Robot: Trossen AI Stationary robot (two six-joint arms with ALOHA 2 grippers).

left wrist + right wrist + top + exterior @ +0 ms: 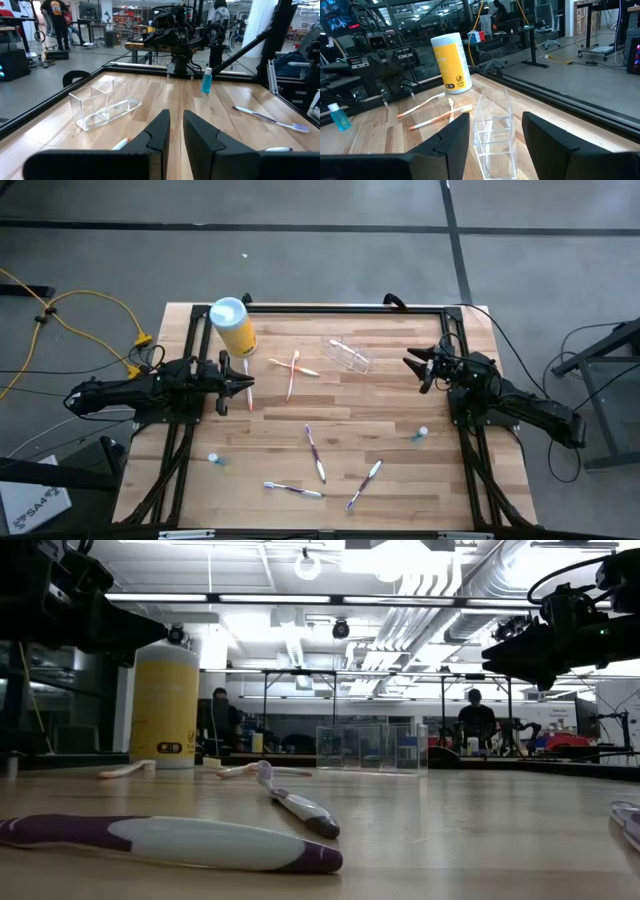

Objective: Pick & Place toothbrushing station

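Observation:
The toothbrushing station, a clear plastic holder (348, 353) with dividers, lies lengthwise on the wooden table right of centre. It also shows in the right wrist view (492, 135) and the left wrist view (107, 102). My right gripper (412, 366) is open a short way to the holder's right, its fingers pointing at the holder's near end (495, 125) without touching it. My left gripper (245, 385) hovers at the table's left, its fingers close together with only a narrow slit (176, 125), above a pale toothbrush (248, 392). It holds nothing.
A yellow canister with a pale blue lid (232, 325) stands at the far left. Two pale toothbrushes (292, 370) lie crossed between it and the holder. Purple-and-white toothbrushes (315, 450) lie toward the near edge. Small blue bottles (420, 436) (213, 460) stand near both sides.

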